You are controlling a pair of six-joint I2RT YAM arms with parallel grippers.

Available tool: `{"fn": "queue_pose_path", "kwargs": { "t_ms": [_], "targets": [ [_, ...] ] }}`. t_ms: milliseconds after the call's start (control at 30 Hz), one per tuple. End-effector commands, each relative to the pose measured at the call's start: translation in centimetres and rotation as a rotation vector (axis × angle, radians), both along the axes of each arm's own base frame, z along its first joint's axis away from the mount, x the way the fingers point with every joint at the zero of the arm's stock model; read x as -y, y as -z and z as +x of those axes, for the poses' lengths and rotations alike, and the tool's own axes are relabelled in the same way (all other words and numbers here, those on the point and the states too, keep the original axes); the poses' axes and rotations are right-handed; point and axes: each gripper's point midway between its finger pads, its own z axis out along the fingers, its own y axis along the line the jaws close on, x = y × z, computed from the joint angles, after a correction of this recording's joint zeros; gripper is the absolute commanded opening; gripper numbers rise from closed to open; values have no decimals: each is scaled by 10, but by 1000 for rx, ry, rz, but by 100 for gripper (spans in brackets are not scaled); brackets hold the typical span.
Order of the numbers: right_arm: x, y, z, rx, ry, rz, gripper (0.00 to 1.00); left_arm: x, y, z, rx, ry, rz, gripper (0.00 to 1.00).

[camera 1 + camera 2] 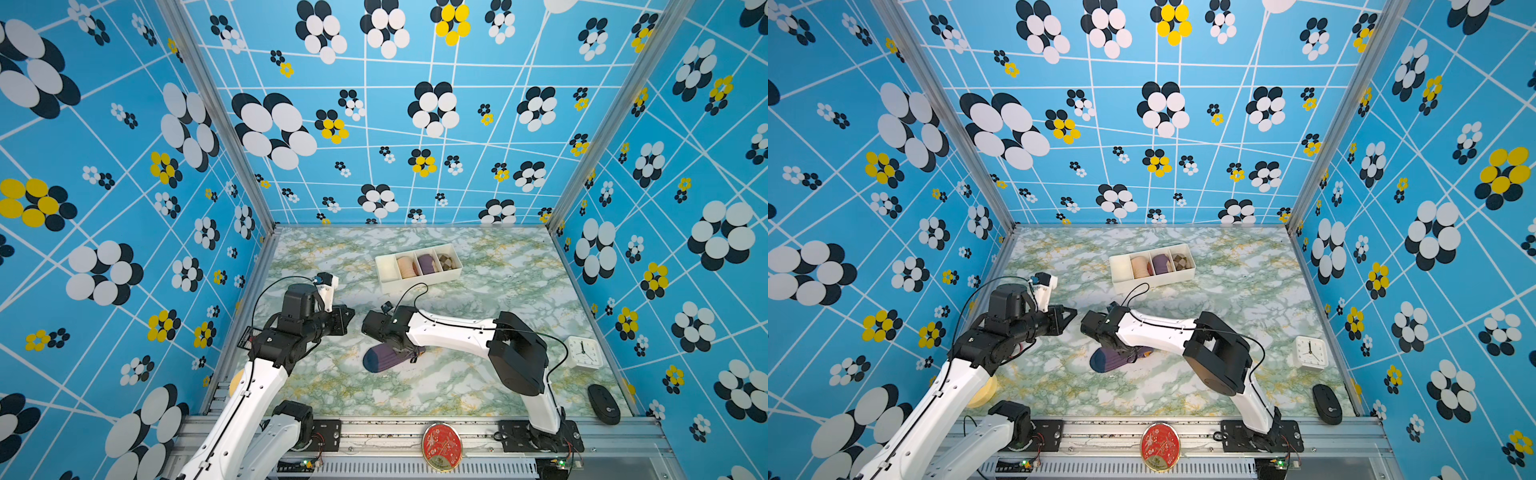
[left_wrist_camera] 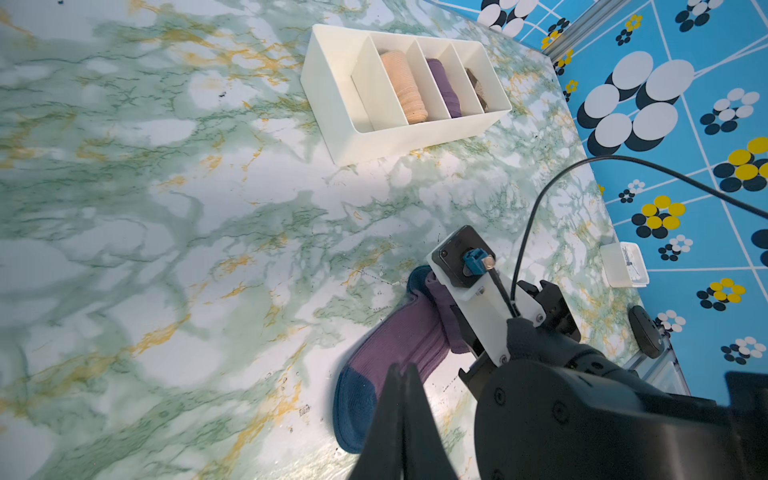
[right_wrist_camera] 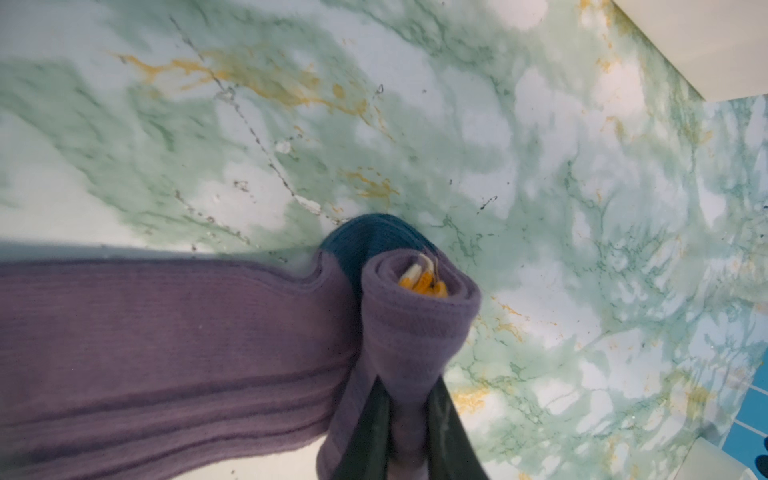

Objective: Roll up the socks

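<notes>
**ROLL UNDER WAY:** The right hand pinches the coiled end of the socks. The purple ribbed fabric is clamped between its dark fingers, and the orange-yellow cuff is tucked at the coil's heart. The unrolled length lies flat near the middle of the worktop, its teal toe toward the left arm's side. The teal heel bulges just beside the coil. The left hand, fingers pressed together on nothing, hovers near the toe end.

The roll looks barely begun (a turn or two, by the visible spiral). To do it well, the right hand probably needs a firm pinch while turning toward the toe. The coil should sit square to the ribs so the edges stack evenly, and the heel bulge could skew it. Pinning the toe with the left hand would likely hold the fabric taut.

The worktop is a glossy green-and-white marble print with ochre veins, likely slick enough to let fabric slide instead of roll. Toward the back stands a white divided organizer. One end compartment is empty, then come a peach roll, a purple roll and a brown checked roll. A white clock and a black computer mouse sit on the right arm's side. Blue wallpaper with white, black and yellow flowers lines the enclosure.
</notes>
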Motion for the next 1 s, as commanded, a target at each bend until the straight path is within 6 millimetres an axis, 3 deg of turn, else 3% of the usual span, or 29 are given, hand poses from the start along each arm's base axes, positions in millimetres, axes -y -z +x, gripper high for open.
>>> {"fn": "queue_pose_path", "kwargs": {
  "t_ms": [0, 433, 467, 567, 867, 967],
  "targets": [
    [-10, 0, -2, 3, -28, -13, 15, -3, -16, 0, 34, 14, -18, 5],
    [-29, 0, -9, 6, -90, -48, 11, -3, -14, 6, 25, 17, -46, 5],
    [-30, 10, -12, -5, -98, -78, 11, -3, -14, 6, 27, 17, -45, 5],
    [-37, 13, -17, -13, -120, -84, 12, -4, -15, 6, 28, 16, -45, 5],
    [-52, 21, -30, -58, -153, -50, 17, -5, -15, 7, 28, 13, -47, 6],
    [-58, 27, -38, -101, -169, -8, 23, -5, -15, 7, 29, 13, -48, 6]
  ]
}}
